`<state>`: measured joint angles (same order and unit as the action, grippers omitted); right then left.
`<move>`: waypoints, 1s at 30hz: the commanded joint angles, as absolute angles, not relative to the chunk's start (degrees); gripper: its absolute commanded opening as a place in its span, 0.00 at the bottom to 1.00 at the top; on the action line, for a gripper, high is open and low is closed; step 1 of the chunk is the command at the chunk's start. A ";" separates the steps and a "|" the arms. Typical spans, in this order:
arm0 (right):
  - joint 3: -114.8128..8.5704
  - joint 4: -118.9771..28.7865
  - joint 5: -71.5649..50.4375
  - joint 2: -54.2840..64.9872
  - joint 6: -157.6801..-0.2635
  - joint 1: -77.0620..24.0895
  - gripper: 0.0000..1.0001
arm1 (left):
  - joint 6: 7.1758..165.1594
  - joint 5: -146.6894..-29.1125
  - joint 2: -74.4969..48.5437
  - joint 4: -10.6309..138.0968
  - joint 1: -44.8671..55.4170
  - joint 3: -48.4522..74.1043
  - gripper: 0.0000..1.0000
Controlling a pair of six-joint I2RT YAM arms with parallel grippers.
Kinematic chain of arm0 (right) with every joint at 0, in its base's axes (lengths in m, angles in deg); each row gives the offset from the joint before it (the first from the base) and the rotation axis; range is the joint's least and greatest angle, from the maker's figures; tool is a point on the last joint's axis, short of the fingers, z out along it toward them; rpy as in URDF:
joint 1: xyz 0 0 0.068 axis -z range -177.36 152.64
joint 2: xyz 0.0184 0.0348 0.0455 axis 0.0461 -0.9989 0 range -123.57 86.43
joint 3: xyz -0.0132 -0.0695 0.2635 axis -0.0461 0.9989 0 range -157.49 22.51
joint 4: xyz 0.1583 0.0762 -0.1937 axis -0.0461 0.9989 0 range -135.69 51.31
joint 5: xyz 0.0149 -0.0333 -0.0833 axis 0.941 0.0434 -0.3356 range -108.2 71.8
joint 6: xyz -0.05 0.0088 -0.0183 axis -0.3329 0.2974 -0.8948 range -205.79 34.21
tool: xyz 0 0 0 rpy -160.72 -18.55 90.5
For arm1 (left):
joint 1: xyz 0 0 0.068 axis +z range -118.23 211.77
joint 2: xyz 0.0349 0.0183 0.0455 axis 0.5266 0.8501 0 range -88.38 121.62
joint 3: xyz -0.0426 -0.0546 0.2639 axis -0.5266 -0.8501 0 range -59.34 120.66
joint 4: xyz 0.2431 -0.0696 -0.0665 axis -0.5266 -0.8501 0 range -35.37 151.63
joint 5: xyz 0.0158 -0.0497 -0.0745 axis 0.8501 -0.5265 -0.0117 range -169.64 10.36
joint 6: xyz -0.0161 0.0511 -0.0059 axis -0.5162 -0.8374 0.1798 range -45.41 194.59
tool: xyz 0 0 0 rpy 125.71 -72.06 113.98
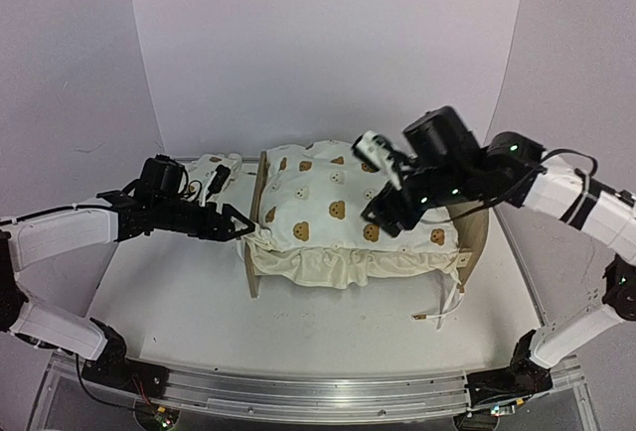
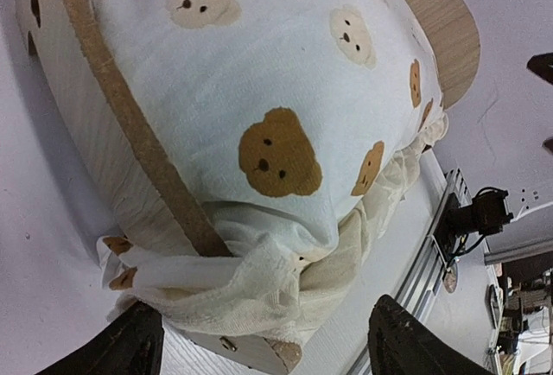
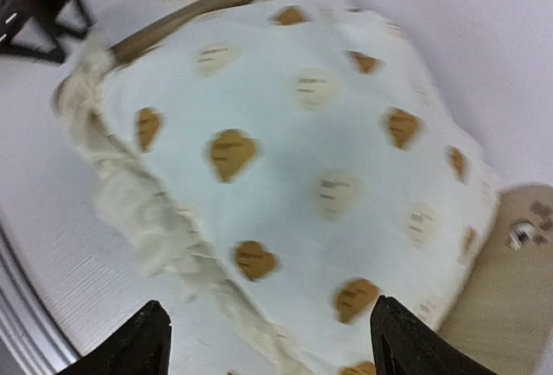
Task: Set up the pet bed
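A: Since the bear-print cushion (image 1: 338, 211) already lies across the pet bed (image 1: 259, 185), how much is left?

B: I judge it mostly done. The bed stands mid-tabletop (image 1: 169, 292), with the cushion filling it between the two boards and its ruffle hanging over the near side. The small pillow (image 1: 212, 175) lies just outside the left board, not yet on the bed.

A: And the ties?

B: One tie (image 1: 452, 297) dangles loose at the near right corner. Whether the others are fastened, I cannot tell.

A: The arms?

B: The left end effector (image 2: 268, 353) sits at the near left corner, fingers apart, gripping nothing. The right end effector (image 3: 270, 345) hovers over the cushion, fingers spread, empty.
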<state>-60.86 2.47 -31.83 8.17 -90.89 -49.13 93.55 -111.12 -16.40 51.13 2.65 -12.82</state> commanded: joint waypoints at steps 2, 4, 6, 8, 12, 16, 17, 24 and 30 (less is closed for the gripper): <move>-57.87 -16.06 -19.19 0.47 -100.27 -59.41 0.80 | 90.77 -116.09 -14.16 53.15 2.51 -9.71 0.71; -58.34 -20.19 -18.84 -3.62 -102.96 -61.43 0.77 | 90.94 -115.15 -14.03 52.79 2.51 -9.94 0.57; -59.31 -22.54 -20.01 -8.82 -105.80 -62.81 0.69 | 91.76 -114.85 -14.11 52.48 2.51 -10.09 0.38; -60.49 -24.76 -22.68 -12.45 -108.52 -64.20 0.67 | 92.62 -115.67 -14.58 52.18 2.51 -10.02 0.27; -59.49 -33.18 -27.05 -17.33 -114.04 -66.44 0.68 | 94.14 -116.79 -17.22 52.13 2.22 -10.57 0.17; -60.19 -39.32 -30.36 -22.06 -116.33 -67.06 0.62 | 95.27 -118.02 -19.87 52.14 2.20 -10.65 0.12; -60.30 -40.76 -31.20 -23.08 -116.97 -67.06 0.59 | 95.44 -118.31 -20.48 52.14 2.14 -10.63 0.12; -61.40 -44.02 -36.87 -27.99 -117.41 -67.06 0.31 | 96.16 -119.13 -22.14 52.05 2.15 -10.67 0.12; -59.01 -45.10 -39.00 -25.12 -114.27 -67.06 0.00 | 96.69 -118.72 -23.22 52.09 2.17 -10.48 0.11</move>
